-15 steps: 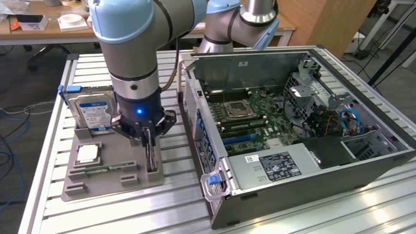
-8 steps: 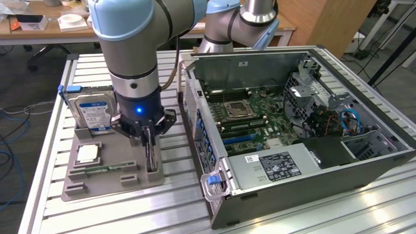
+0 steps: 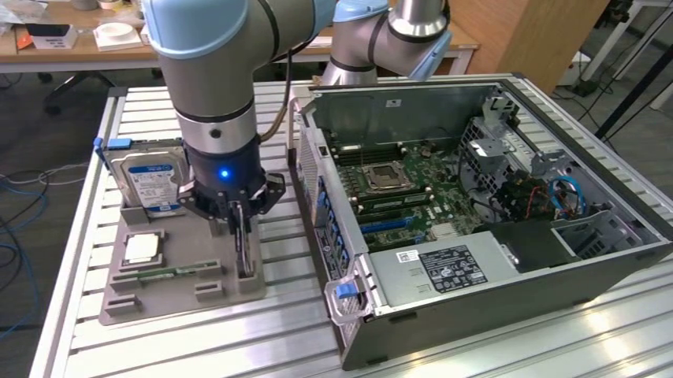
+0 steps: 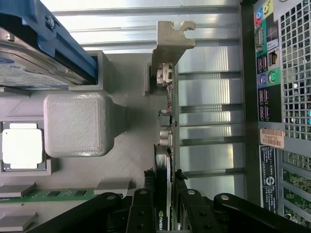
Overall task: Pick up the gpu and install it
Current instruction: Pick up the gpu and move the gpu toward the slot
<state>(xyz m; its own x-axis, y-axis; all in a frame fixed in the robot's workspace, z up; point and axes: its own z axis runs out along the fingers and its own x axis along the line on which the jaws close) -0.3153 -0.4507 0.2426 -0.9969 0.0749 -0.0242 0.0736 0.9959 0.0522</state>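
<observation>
The gpu [image 3: 248, 250] is a thin dark card standing on edge in a slot of the grey parts holder [image 3: 158, 299], at the exterior view's left of the open computer case [image 3: 589, 260]. My gripper [image 3: 239, 214] reaches straight down onto it. In the wrist view the black fingers [image 4: 142, 206] press on both faces of the gpu [image 4: 165, 127]. The grey metal bracket [image 4: 171, 41] is at the card's far end. My gripper [image 4: 164, 196] is shut on the card.
The holder also carries a silver hard drive [image 3: 147, 183] with a blue-white label, a processor chip [image 3: 142, 248] and a green memory stick [image 3: 169, 273]. The case lies open with its motherboard [image 3: 405, 189] exposed. The case's rear port panel [image 4: 272, 92] is close beside the card.
</observation>
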